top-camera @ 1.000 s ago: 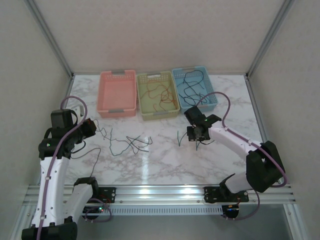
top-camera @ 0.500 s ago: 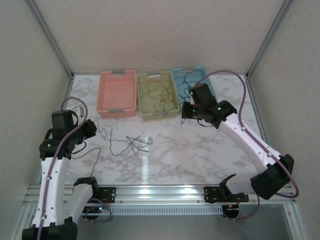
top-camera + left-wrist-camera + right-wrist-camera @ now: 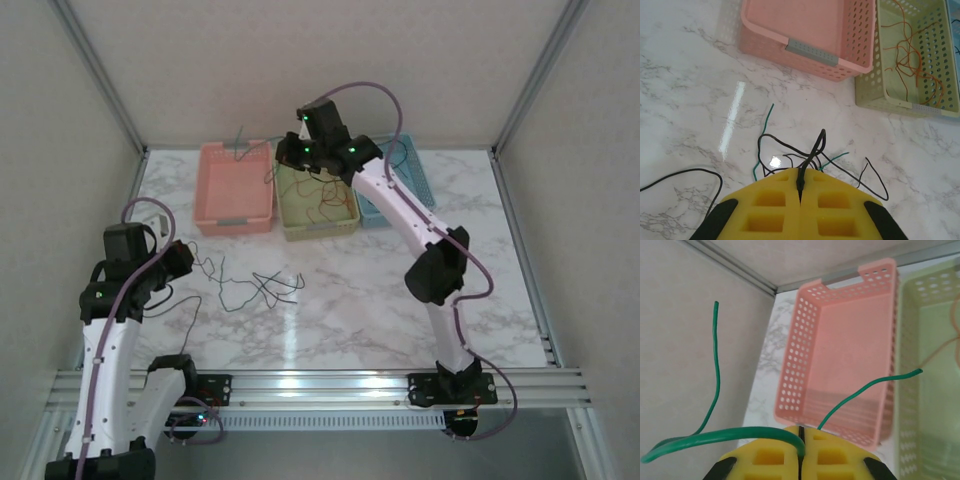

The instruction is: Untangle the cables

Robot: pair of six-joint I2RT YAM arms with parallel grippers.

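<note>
Green cable [image 3: 740, 430], both ends upward

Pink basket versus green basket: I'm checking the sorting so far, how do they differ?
The pink basket lies empty; the green basket holds orange cables. The pink basket stands leftmost in the row; the green basket sits in the middle. Both are perforated, rectangular, with grey handle strips.

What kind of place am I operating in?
Probably a lab robot test cell, not a home: a marble-patterned table boxed in by plain white panels, an aluminium mounting rail, and three sorting baskets in a row.
</note>
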